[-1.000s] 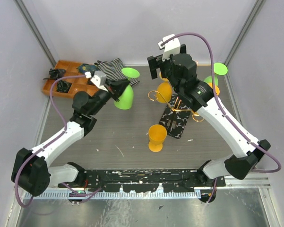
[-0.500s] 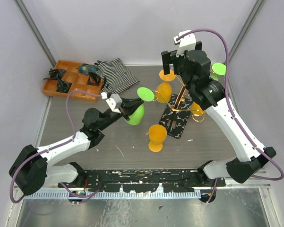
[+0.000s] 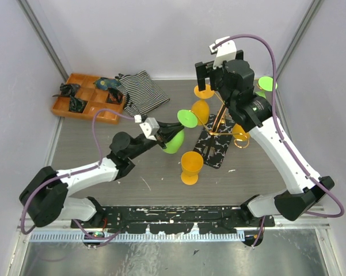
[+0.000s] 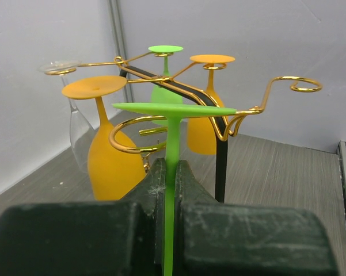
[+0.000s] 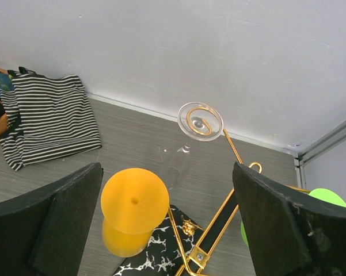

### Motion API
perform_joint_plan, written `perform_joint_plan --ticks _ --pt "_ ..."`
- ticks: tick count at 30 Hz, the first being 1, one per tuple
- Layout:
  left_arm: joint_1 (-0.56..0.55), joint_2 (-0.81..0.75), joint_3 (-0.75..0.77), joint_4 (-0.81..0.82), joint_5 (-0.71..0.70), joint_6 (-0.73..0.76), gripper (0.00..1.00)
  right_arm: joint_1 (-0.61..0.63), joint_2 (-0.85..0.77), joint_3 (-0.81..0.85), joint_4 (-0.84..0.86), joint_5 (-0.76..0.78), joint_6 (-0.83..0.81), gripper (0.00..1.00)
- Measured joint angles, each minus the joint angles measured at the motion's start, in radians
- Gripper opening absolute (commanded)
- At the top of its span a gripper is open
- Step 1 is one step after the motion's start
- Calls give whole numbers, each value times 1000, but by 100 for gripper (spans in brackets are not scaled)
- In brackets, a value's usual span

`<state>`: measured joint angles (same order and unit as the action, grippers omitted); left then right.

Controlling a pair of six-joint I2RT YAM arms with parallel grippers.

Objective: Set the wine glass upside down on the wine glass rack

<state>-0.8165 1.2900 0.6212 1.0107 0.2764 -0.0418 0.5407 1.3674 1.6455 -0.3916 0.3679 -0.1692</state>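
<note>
My left gripper is shut on the stem of a green wine glass, held upside down with its round foot on top. The foot is close in front of the wine glass rack, about level with a near curled gold arm. The rack stands on a black speckled base. Orange glasses and a green one hang on it. My right gripper is open and empty, high above the rack.
An orange glass stands on the table just in front of the rack base. A clear glass hangs on a far rack arm. An orange tray and a striped cloth lie at the back left.
My left arm has carried the green glass right, from near the striped cloth up to the rack. My right arm moved a little to the right early on, then stayed still.
</note>
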Motion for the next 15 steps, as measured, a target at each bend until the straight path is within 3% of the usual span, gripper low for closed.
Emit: perform_joint_plan --ticks 15 --pt "-10 192 87 118 32 -38 0 -8 0 0 0 1 -11 100"
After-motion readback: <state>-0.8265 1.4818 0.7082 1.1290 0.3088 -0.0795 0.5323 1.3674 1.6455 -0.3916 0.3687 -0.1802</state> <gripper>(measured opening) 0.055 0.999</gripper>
